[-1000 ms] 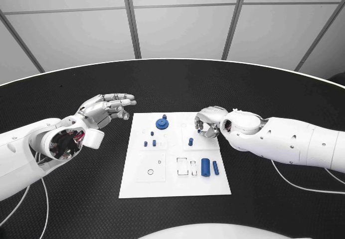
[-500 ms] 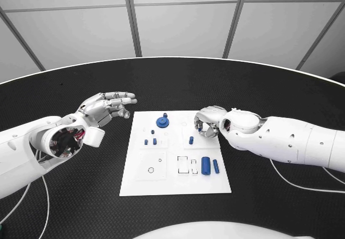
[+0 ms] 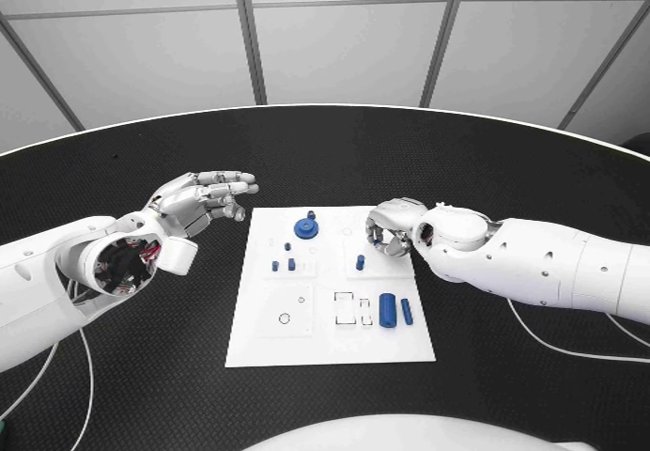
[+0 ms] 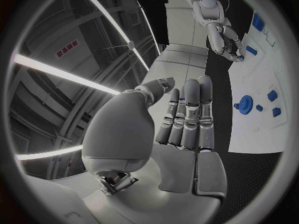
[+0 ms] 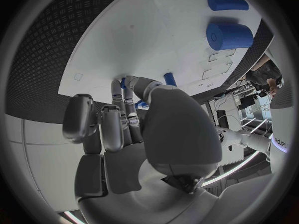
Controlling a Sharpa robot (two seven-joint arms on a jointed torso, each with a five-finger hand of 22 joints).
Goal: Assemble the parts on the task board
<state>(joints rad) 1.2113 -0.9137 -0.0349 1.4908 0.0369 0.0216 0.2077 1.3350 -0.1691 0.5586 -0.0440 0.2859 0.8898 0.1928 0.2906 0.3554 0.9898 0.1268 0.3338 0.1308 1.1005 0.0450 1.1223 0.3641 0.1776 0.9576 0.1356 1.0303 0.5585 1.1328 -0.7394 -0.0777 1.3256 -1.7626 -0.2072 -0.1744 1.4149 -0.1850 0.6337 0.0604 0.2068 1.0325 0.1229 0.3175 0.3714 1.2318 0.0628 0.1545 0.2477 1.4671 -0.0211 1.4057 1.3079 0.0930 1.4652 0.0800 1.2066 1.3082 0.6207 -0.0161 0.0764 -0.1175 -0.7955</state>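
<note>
Head view: two robot hands by a white task board (image 3: 257, 348) w/ small blue parts.
Left hand (image 3: 201, 202) hovers off the board's edge, fingers apart, holding nothing. Right hand (image 3: 390, 228) sits over the board's far right corner, fingers curled down near a small blue peg (image 3: 359, 262); can't tell if it grips. Blue gear (image 3: 306, 227) and pegs stand seated; two blue cylinders (image 3: 388, 311) lie loose, so approx. half remains.

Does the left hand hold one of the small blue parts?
No, the silver left hand is held above the black table with nothing in it.
</note>
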